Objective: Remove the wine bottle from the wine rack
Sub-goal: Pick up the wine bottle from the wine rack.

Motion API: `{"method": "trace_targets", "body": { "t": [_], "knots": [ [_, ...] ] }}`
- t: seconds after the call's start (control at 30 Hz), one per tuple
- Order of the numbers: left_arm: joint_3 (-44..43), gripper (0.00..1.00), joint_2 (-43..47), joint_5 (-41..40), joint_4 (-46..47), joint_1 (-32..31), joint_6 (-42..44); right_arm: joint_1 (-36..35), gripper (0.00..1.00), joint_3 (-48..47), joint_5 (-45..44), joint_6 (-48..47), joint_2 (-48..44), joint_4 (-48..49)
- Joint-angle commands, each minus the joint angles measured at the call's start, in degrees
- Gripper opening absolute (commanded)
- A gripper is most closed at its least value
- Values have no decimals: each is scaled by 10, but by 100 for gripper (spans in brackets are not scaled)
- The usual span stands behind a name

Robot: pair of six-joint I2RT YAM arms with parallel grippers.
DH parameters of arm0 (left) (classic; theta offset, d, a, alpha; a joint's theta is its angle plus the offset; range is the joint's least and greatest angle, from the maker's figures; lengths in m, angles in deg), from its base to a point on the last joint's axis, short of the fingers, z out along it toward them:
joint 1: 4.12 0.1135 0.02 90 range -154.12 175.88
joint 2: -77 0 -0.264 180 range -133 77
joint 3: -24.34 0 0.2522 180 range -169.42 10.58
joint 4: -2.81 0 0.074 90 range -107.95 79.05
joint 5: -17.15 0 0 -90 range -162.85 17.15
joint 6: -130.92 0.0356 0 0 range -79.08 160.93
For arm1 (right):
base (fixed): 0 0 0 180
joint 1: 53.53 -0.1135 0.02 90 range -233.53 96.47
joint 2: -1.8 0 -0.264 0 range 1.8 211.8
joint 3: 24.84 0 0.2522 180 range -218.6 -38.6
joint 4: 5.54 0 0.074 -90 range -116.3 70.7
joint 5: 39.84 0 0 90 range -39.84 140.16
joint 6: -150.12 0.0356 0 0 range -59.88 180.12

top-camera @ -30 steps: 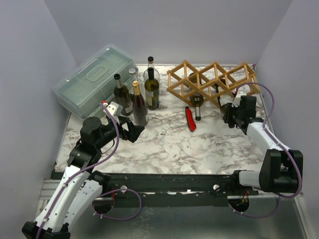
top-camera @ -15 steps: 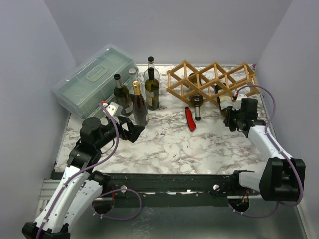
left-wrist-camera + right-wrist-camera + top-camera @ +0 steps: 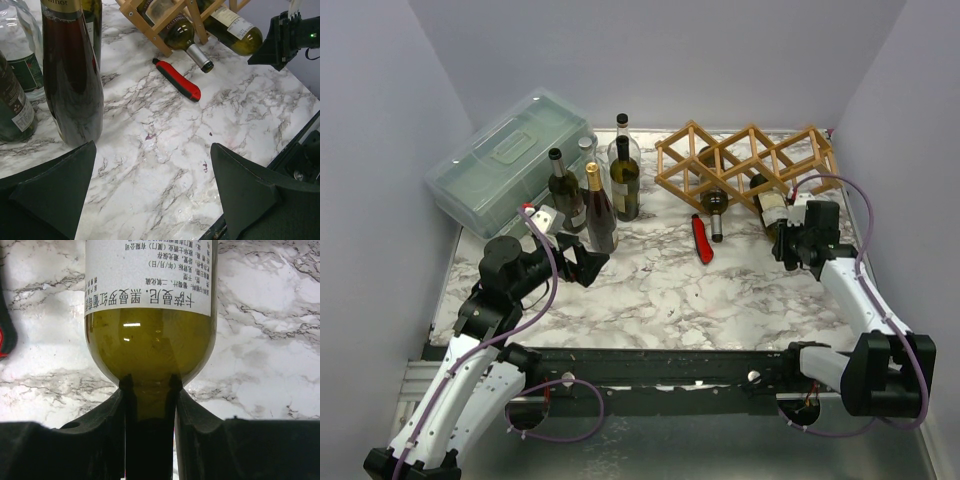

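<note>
The light-brown wooden wine rack stands at the back right of the marble table. A green wine bottle with a white label lies slanted at the rack's right front, its neck towards me. My right gripper is shut on that neck; in the right wrist view the bottle's shoulder sits just past the gripper, over the marble. A second bottle lies in the rack, neck sticking out. My left gripper is open and empty in the left wrist view, high over the table.
A red tool lies on the table in front of the rack. Several upright bottles stand at the back left, close to my left gripper. A translucent lidded plastic box sits behind them. Walls close in on both sides.
My right gripper has drawn back towards the near right with the bottle's neck in it, sliding the bottle a little out of the rack. The left arm has not moved.
</note>
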State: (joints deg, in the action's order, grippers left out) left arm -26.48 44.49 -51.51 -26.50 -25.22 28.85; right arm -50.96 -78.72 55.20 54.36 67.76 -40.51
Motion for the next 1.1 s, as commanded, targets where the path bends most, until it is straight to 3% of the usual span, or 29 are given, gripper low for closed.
{"method": "trace_targets", "body": {
  "t": [0.0, 1.07],
  "knots": [
    [5, 99, 6, -15, 0, 3, 8, -4, 0, -12, 0, -21, -33, 13],
    [5, 99, 4, -14, -1, 3, 9, -4, 0, -37, -9, -117, -104, -103]
  ]
}}
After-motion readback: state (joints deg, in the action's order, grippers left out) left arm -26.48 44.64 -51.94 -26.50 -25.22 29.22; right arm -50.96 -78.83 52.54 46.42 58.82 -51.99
